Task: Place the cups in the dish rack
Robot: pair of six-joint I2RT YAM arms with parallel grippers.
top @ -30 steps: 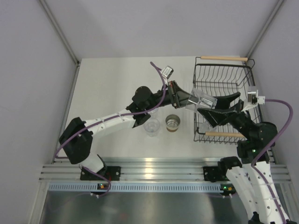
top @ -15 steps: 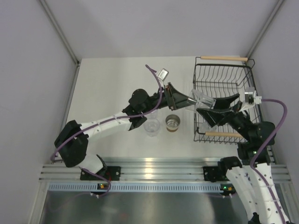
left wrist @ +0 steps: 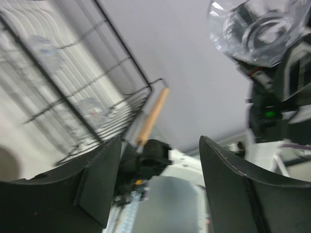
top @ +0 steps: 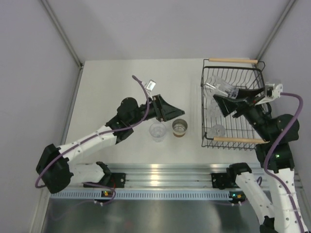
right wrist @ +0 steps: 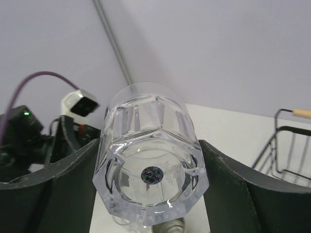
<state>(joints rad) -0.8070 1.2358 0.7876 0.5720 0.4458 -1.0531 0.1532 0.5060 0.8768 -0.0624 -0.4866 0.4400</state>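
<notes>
My right gripper is shut on a clear cup and holds it tilted above the far left part of the black wire dish rack. In the right wrist view that cup fills the space between both fingers, base toward the camera. Two other clear cups lie in the rack's near part. My left gripper stands open and empty over the table, left of the rack. Just in front of it stand a clear cup and a silver cup with a tan outside.
The left wrist view shows the rack with a wooden handle, and the held cup at top right. Grey walls enclose the table on three sides. The aluminium base rail runs along the near edge.
My left gripper opened, let go of the clear cup and drew back to the left. The right gripper kept the cup and carried it farther over the rack.
</notes>
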